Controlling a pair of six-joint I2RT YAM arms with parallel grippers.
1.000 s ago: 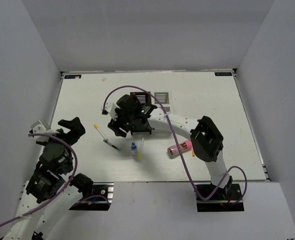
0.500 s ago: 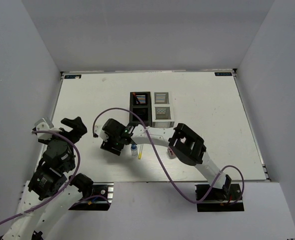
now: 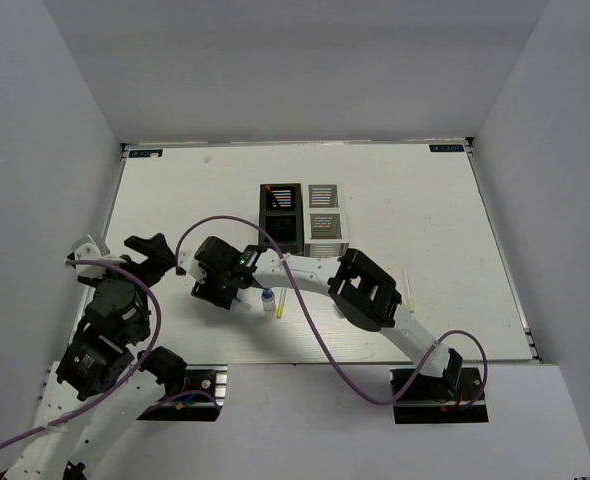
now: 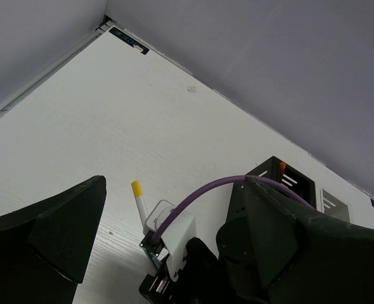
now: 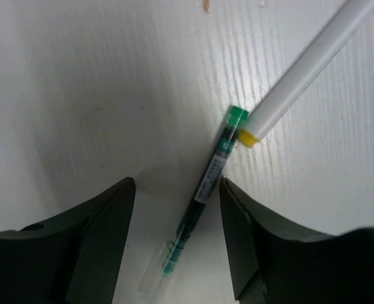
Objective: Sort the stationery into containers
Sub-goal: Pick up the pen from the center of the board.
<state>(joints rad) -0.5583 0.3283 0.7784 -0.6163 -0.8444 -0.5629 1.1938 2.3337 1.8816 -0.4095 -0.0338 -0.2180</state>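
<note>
My right gripper [image 5: 174,212] is open, low over the table, with a green pen [image 5: 207,183] lying between its fingers and nearer the right one. A white marker with a yellow band [image 5: 301,66] touches the pen's top end. From above, the right gripper [image 3: 215,285] hides all but the green pen's clear end. My left gripper [image 3: 151,250] is open and empty, to its left. The white bottle with a blue cap [image 3: 267,298] and a yellow pen [image 3: 281,303] lie beside the right wrist. The black organiser [image 3: 283,228] and the white organiser [image 3: 325,235] stand behind. The pink cylinder is hidden.
The right arm [image 3: 360,290] stretches across the table's front middle. Another thin pen [image 3: 407,285] lies to its right. A red-tipped item [image 3: 279,194] stands in the black organiser's far compartment. The left wrist view shows the right wrist [image 4: 174,240] and a yellow-capped marker [image 4: 138,201].
My right arm swung from the organisers down and left to the pens and now sits low over the green pen. My left gripper shifted slightly.
</note>
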